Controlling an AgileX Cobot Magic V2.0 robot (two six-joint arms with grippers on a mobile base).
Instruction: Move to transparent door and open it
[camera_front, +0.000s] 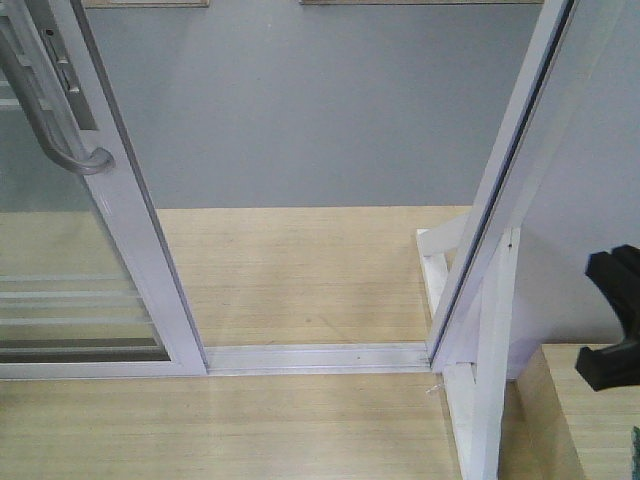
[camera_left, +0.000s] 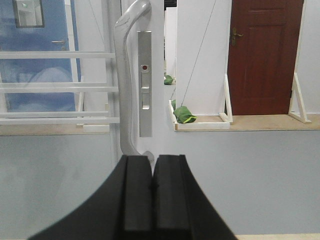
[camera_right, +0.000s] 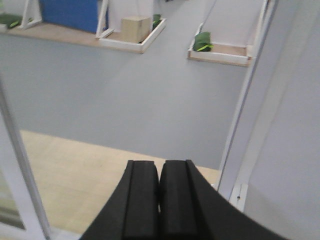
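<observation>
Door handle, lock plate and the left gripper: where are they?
door handle (camera_left: 121, 75), left wrist view, on its curved grip.
lock plate (camera_left: 145, 85), left wrist view, mid strip.
left gripper (camera_left: 152, 175), left wrist view, between closed fingertips.

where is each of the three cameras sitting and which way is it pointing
Front view: up on the robot, tilted down at the floor track between the glass door and the white frame; a black gripper part at the right edge.
Left wrist: behind the shut left gripper, facing the door handle.
Right wrist: behind the shut right gripper, facing through the opening.
Front and left wrist views share the handle.
</observation>
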